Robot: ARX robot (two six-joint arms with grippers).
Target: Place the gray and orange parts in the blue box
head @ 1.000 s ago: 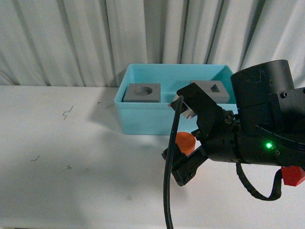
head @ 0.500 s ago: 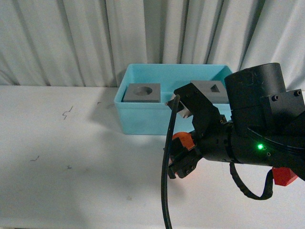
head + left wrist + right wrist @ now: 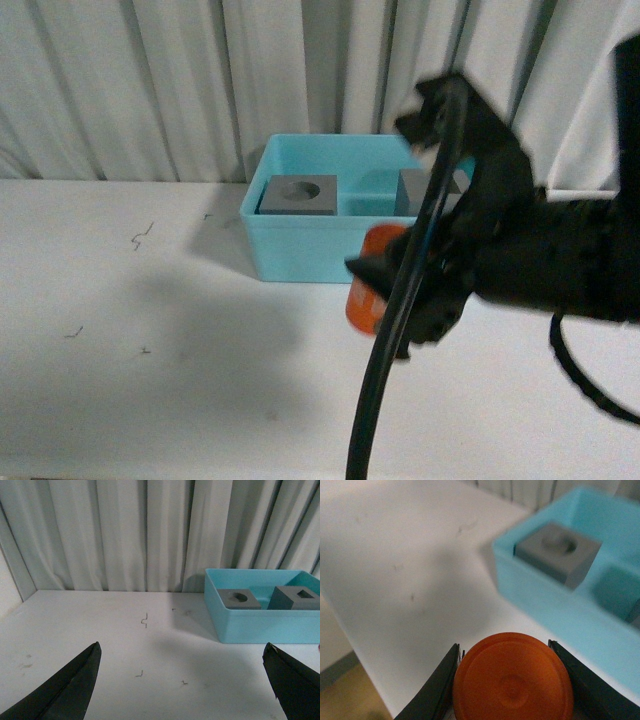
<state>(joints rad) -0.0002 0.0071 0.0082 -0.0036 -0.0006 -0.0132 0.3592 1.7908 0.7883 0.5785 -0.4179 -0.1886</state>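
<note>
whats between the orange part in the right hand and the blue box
Nothing. In the right wrist view, only bare white table shows between the orange cylinder, gripped by the right hand, and the blue box.

I see the box at the back of the surface, curtain behind it, round-hole cube inside at left, square-hole cube inside at right, cylinder in my right hand, off the surface, before the box's front wall

Front faces curtain; left wrist low, distant; right wrist close; all share blue box.
</note>
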